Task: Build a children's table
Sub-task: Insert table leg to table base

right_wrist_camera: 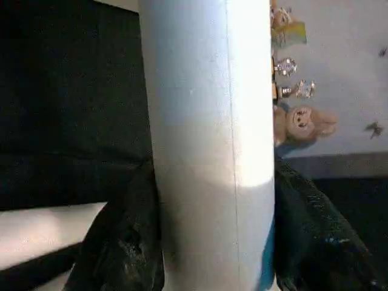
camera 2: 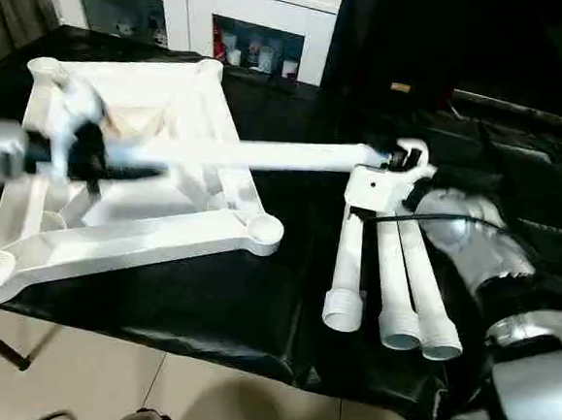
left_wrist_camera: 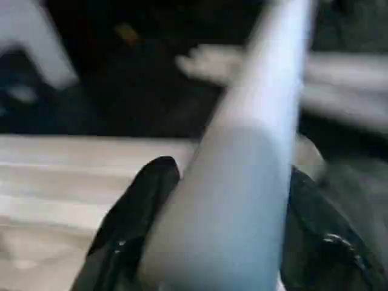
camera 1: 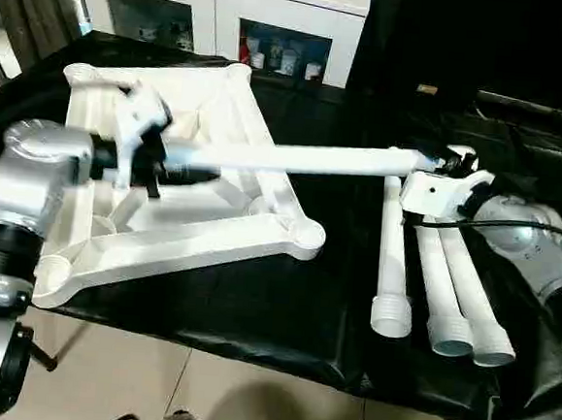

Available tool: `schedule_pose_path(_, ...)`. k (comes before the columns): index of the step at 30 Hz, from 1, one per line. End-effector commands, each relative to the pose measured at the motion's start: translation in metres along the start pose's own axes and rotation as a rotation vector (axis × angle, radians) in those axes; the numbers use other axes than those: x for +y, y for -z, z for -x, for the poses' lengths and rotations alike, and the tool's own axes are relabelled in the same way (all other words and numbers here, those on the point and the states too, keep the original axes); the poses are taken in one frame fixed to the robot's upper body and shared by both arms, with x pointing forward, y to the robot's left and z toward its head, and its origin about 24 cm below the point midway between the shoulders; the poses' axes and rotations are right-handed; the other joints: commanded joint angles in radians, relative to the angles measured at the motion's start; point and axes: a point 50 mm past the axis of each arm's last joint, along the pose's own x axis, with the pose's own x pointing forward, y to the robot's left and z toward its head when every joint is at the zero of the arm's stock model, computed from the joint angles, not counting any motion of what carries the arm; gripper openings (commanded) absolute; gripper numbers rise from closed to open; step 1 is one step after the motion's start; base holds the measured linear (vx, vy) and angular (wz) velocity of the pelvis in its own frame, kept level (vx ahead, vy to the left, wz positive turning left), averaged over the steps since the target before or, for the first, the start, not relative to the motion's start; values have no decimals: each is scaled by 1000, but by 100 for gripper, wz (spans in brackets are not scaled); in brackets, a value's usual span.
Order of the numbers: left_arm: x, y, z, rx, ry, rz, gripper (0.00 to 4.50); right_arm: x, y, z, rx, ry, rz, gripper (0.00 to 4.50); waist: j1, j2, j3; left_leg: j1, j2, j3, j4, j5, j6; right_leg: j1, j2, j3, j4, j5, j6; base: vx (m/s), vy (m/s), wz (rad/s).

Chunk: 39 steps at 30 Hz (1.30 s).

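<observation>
Left eye view: we carry one white leg (camera 1: pixel 295 159) level between both grippers, above the black-draped work table (camera 1: pixel 284 298). Left gripper (camera 1: pixel 172 167) pinches one end, w/ the upside-down tabletop (camera 1: pixel 196 237) right under it. Right gripper (camera 1: pixel 438 166) pinches the other end; three more legs (camera 1: pixel 441 281) lie side by side just below it, well apart from the tabletop. Wrist views: black fingers (left_wrist_camera: pixel 130 224) press both sides of the tube.
</observation>
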Motion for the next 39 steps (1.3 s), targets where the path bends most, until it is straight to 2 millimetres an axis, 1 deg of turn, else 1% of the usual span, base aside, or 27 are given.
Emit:
schedule_pose_path(1,20,-14,20,-143,-133,42,250,-5,9,6,33,42,-72,200,1,1,-86,36,9,-7,-46,-145,20,44,-51,34,-54,129,-248,0,0,0)
schedule_pose_path(4,29,-17,32,-228,-205,86,250,-4,11,7,44,47,-93,195,3,2,-84,38,11,-8,-47,-157,18,43,-56,33,-56,110,-253,0,0,0)
schedule_pose_path(5,39,-20,47,-322,-294,154,250,-3,13,6,62,75,-179,195,2,2,-83,37,10,-7,-46,-161,19,43,-53,33,-55,106,-255,0,0,0)
schedule_pose_path(6,42,-20,51,-348,-318,175,250,-3,13,6,67,83,-215,194,4,4,-83,39,12,-8,-48,-171,20,43,-58,33,-56,95,-258,0,0,0)
schedule_pose_path(7,43,-17,55,-319,-333,184,250,-3,13,5,65,107,-312,194,5,-1,-82,39,15,-7,-48,-179,21,41,-58,33,-58,84,-258,0,0,0)
schedule_pose_path(9,42,-12,56,-277,-342,176,250,-4,11,2,48,133,-448,193,9,0,-82,39,19,-8,-48,-182,33,41,-60,32,-57,72,-255,0,0,0)
schedule_pose_path(10,38,-3,50,-217,-321,175,250,-2,3,-3,-20,131,-640,193,11,-6,-82,40,22,-6,-49,-176,42,40,-60,31,-55,77,-260,0,0,0)
schedule_pose_path(12,33,0,43,-201,-286,183,250,1,-1,-6,-51,112,-741,193,21,-1,-82,40,29,-8,-50,-161,56,37,-65,29,-52,81,-266,0,0,0)
schedule_pose_path(13,24,3,29,-173,-233,190,250,5,-10,-10,-104,71,-908,193,22,-2,-82,39,30,-8,-51,-153,55,35,-64,28,-51,82,-268,0,0,0)
schedule_pose_path(14,23,3,28,-171,-227,190,250,6,-11,-11,-110,65,-926,193,29,-2,-84,41,32,-8,-51,-146,63,37,-68,30,-50,97,-276,0,0,0)
schedule_pose_path(15,21,4,23,-165,-213,190,250,7,-14,-12,-129,50,-981,192,35,2,-86,42,31,-6,-49,-135,62,33,-65,28,-49,105,-283,0,0,0)
schedule_pose_path(16,15,3,13,-171,-176,208,250,10,-20,-15,-161,-1,-1071,192,42,-4,-88,42,32,-5,-49,-131,59,34,-66,28,-47,115,-287,0,0,0)
schedule_pose_path(17,8,0,0,-188,-134,234,250,18,-27,-16,-196,-90,-1194,192,48,-1,-88,43,34,-7,-49,-127,55,32,-70,27,-46,112,-287,0,0,0)
schedule_pose_path(18,-3,-9,-21,-236,-74,299,250,30,-41,-16,-281,-267,-1354,192,54,-3,-87,44,34,-7,-51,-133,57,35,-67,26,-46,117,-293,0,0,0)
schedule_pose_path(19,-3,-9,-21,-236,-74,299,250,30,-41,-16,-281,-267,-1354,192,68,-1,-87,48,38,-7,-49,-154,54,29,-72,25,-47,112,-303,0,0,0)
schedule_pose_path(20,-6,-12,-27,-253,-62,322,250,33,-44,-15,-310,-322,-1393,192,68,-4,-86,44,35,-5,-50,-161,47,29,-69,24,-47,103,-304,0,0,0)
schedule_pose_path(21,-13,-18,-35,-278,-16,342,250,39,-46,-11,-334,-406,-1455,191,74,-15,-87,39,34,-6,-53,-165,27,32,-73,23,-49,78,-292,0,0,0)
schedule_pose_path(23,-19,-24,-41,-296,24,358,250,44,-48,-8,-362,-468,-1504,191,79,-17,-85,42,33,-6,-55,-182,2,33,-74,24,-53,36,-278,0,0,0)
schedule_pose_path(24,-31,-39,-55,-370,104,426,278,46,-55,1,-451,-577,-1634,191,80,-33,-83,40,32,-4,-58,-185,-10,31,-76,25,-59,5,-266,0,0,0)
schedule_pose_path(25,-31,-39,-55,-370,104,426,278,46,-55,1,-451,-577,-1634,191,84,-31,-85,41,30,-4,-56,-177,-10,41,-74,25,-53,21,-270,0,0,0)
schedule_pose_path(26,-40,-49,-61,-413,163,460,290,42,-59,6,-508,-617,-1702,191,93,-27,-83,45,33,-3,-53,-167,-8,30,-77,25,-54,29,-275,0,0,0)
schedule_pose_path(27,-42,-51,-62,-416,177,464,302,41,-60,6,-517,-621,-1709,191,95,-39,-84,37,32,-5,-55,-158,-13,34,-79,22,-55,23,-271,0,0,0)
schedule_pose_path(30,-60,-60,-70,-417,287,479,326,33,-64,13,-578,-667,-1741,191,95,-40,-81,36,29,-6,-57,-177,-35,32,-84,26,-62,-53,-235,0,0,0)
schedule_pose_path(32,-63,-62,-72,-415,306,485,336,31,-65,14,-586,-674,-1743,191,92,-43,-78,37,27,-7,-59,-193,-46,31,-86,29,-71,-100,-214,0,0,0)
schedule_pose_path(34,-71,-63,-79,-387,342,500,367,28,-68,17,-609,-701,-1753,191,88,-39,-78,39,26,-10,-62,-199,-57,32,-86,30,-78,-140,-188,0,0,0)
schedule_pose_path(38,-79,-64,-84,-368,368,536,380,28,-71,23,-604,-741,-1760,191,85,-36,-80,40,27,-12,-63,-181,-64,32,-82,28,-75,-99,-182,0,0,0)
schedule_pose_path(39,-81,-65,-85,-365,376,546,404,28,-71,25,-603,-745,-1762,191,86,-35,-81,42,27,-12,-63,-179,-65,32,-80,27,-72,-77,-188,0,0,0)
